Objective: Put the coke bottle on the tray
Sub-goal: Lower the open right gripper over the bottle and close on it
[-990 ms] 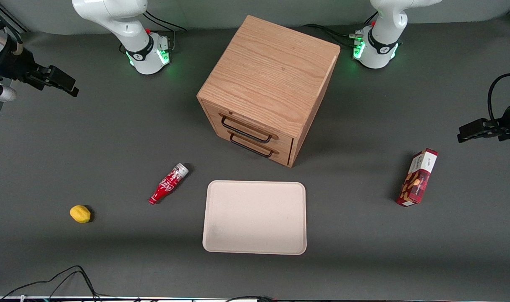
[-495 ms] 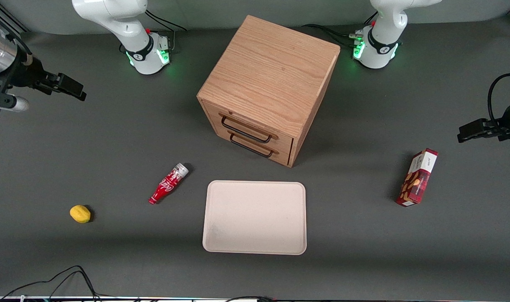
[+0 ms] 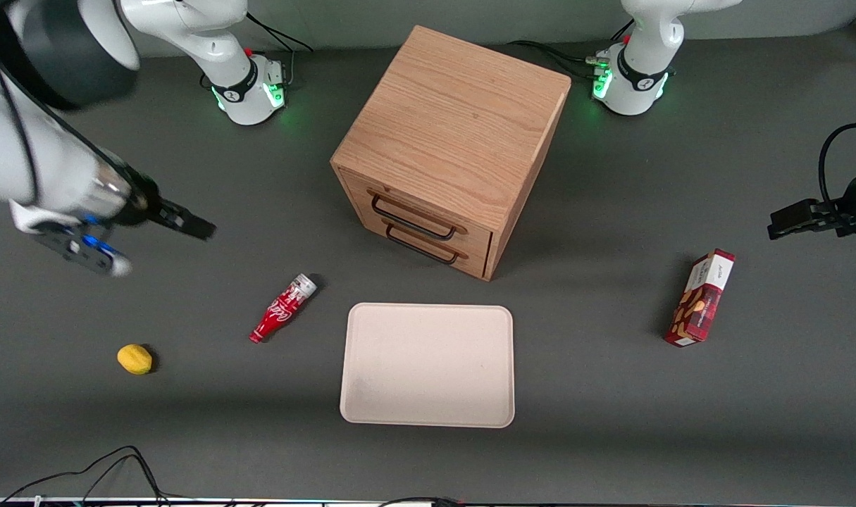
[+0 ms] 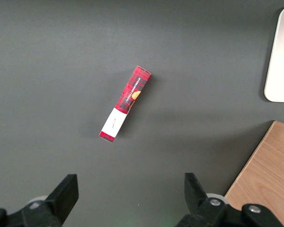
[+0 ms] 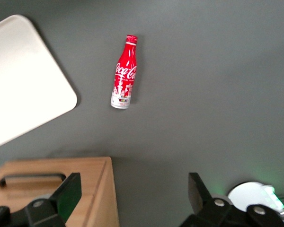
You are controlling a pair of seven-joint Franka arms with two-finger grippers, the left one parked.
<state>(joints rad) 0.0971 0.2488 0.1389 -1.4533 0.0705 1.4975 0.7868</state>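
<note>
The coke bottle [image 3: 282, 308] is a slim red bottle with a white script logo. It lies on its side on the dark table, beside the tray [image 3: 428, 365] on the working arm's side, and does not touch it. The tray is a large flat cream rectangle and nothing lies on it. My gripper [image 3: 186, 224] hangs above the table, farther from the front camera than the bottle and more toward the working arm's end. In the right wrist view the gripper [image 5: 134, 194] is open and empty, with the bottle [image 5: 124, 73] and a corner of the tray [image 5: 23, 80] well ahead of it.
A wooden two-drawer cabinet [image 3: 456, 141] stands farther from the front camera than the tray; its edge shows in the right wrist view [image 5: 52, 189]. A lemon [image 3: 134, 358] lies toward the working arm's end. A red snack box [image 3: 701, 298] lies toward the parked arm's end.
My right arm has swung in from the table's end toward the bottle and nearer to the front camera. The bottle and the tray have not moved.
</note>
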